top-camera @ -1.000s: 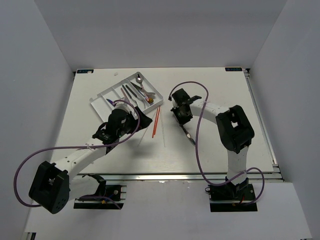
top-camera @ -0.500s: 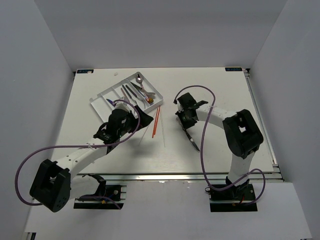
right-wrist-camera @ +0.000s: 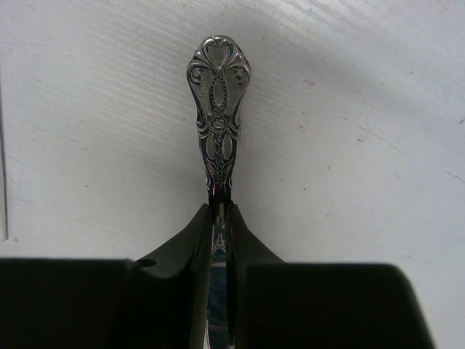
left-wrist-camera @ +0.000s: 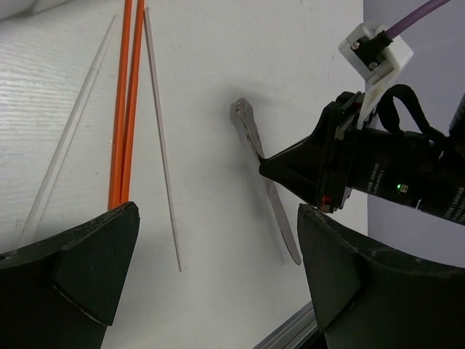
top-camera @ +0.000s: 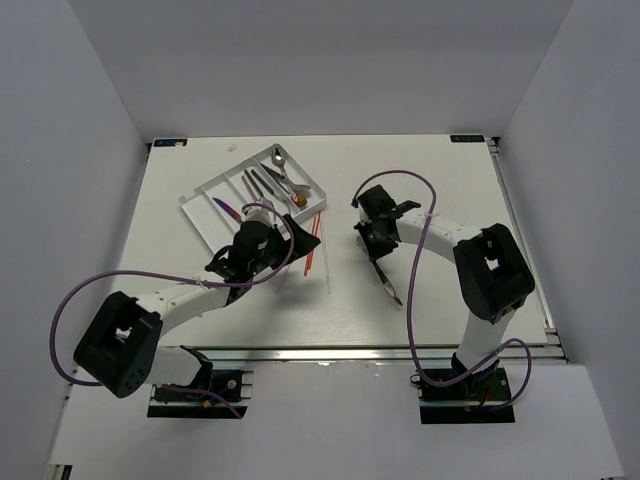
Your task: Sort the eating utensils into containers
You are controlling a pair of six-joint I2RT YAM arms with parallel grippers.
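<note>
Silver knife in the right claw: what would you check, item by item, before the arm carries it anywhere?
1. Grip: right gripper is shut on the ornate silver knife, pinching it just below the handle: ok.
2. Knife lifted clear of the white table: cannot tell.
3. Way to the flat white plastic tray: left gripper and its arm stand between knife and tray: not ok.
4. Left gripper open and empty: ok.
5. Thin orange chopsticks and pale chopsticks lie apart from the knife, not under it: ok.
</note>
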